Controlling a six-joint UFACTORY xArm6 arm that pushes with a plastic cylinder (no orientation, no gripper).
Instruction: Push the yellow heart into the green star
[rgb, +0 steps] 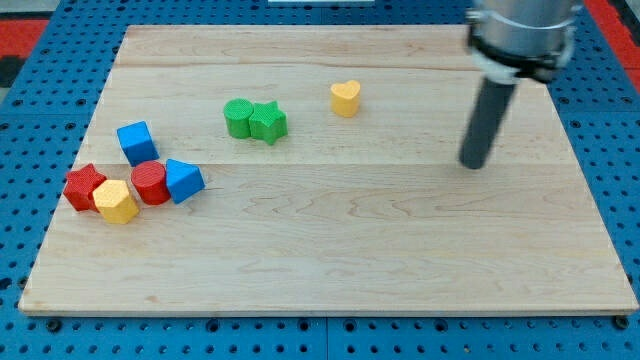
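The yellow heart (346, 98) lies on the wooden board toward the view's top, right of centre. The green star (268, 122) lies to its left and a little lower, touching a green round block (238, 117) on its left side. A gap separates the heart from the star. My tip (472, 165) rests on the board well to the right of the heart and lower in the view, touching no block.
At the view's left lies a cluster: a blue cube (137, 142), a red star (84, 186), a yellow hexagon (116, 201), a red cylinder (150, 183) and a blue triangle (185, 180). The wooden board (400, 250) lies on a blue pegboard.
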